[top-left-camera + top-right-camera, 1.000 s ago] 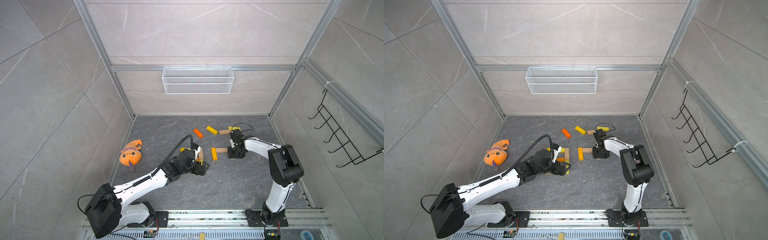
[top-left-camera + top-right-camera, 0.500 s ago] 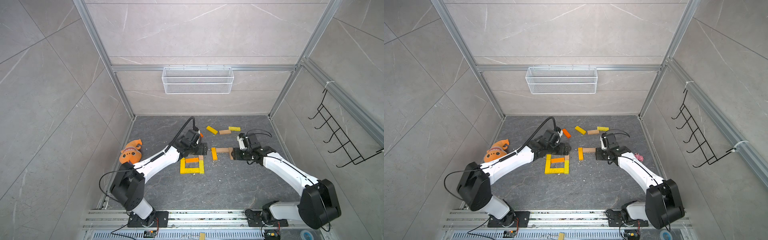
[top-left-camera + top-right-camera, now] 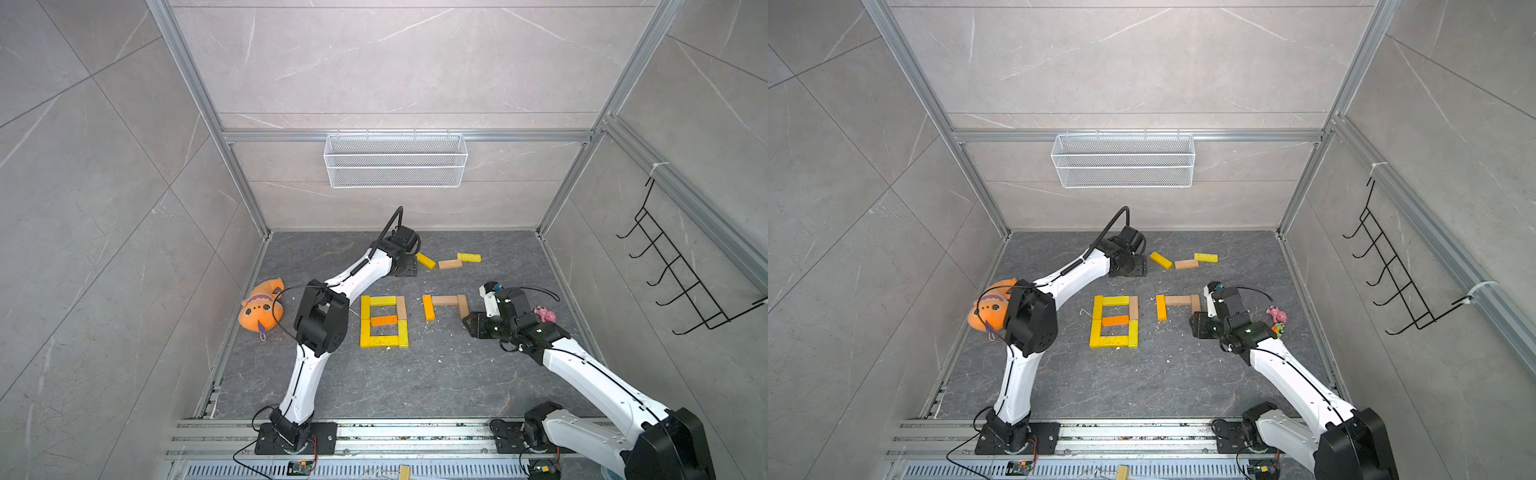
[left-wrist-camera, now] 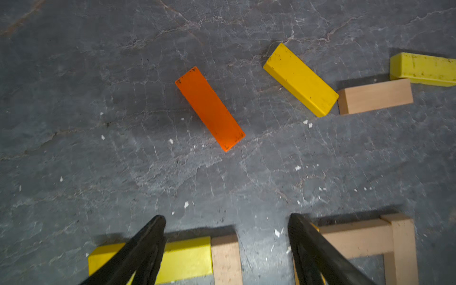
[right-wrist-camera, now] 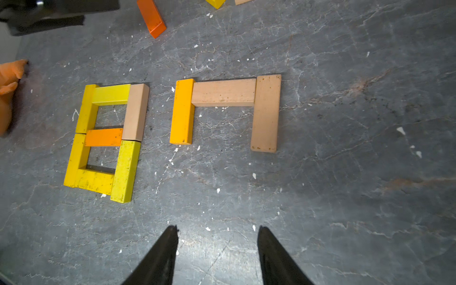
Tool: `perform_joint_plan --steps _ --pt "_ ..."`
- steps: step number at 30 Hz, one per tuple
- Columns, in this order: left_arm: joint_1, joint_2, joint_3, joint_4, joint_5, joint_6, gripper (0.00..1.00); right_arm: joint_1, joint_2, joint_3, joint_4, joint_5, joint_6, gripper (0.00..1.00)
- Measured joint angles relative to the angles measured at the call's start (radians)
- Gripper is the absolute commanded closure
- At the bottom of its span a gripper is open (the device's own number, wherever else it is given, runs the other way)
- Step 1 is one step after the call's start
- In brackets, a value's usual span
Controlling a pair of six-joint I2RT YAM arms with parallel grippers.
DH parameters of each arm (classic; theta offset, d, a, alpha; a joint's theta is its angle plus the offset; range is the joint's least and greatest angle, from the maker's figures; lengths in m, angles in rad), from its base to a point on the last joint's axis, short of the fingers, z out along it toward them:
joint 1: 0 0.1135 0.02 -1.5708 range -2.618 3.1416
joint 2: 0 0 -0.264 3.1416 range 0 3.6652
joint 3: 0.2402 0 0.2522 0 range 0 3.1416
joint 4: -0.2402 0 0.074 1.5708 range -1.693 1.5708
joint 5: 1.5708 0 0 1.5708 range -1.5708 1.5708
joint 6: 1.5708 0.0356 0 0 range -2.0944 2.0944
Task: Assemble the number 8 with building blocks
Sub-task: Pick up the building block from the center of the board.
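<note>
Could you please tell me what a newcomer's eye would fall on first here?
A finished figure 8 of yellow, orange and tan blocks lies in the middle of the floor, with a three-block arch close beside it. An orange plush toy sits at the floor's edge, and loose blocks lie further back.

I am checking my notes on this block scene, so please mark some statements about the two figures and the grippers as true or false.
1. The complete 8 has an orange middle bar. True.
2. The second figure has seven blocks. False: it has three.
3. The left gripper holds the loose orange block. False: the block lies on the floor, the jaws open and empty.
4. The right gripper is empty. True.
</note>
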Motion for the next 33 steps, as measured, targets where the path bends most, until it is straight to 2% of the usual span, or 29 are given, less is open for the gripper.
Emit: perform_joint_plan --steps 4,9,20,27,33 --pt "0.017 0.104 0.095 -0.016 -0.001 -0.030 0.21 0.006 -0.019 -0.014 0.016 -0.003 0.009 0.44" --pt "0.039 0.180 0.146 -0.016 0.010 -0.082 0.22 0.019 -0.019 -0.024 0.018 -0.003 0.019 0.44" --pt "0.079 0.261 0.202 0.023 0.054 -0.172 0.27 0.043 -0.055 -0.025 0.016 -0.003 0.031 0.44" --pt "0.089 0.317 0.286 0.019 0.056 -0.179 0.31 0.066 -0.055 -0.026 0.015 0.003 0.035 0.44" --pt "0.090 0.322 0.290 0.018 0.053 -0.176 0.39 0.074 -0.055 -0.039 0.015 0.013 0.039 0.44"
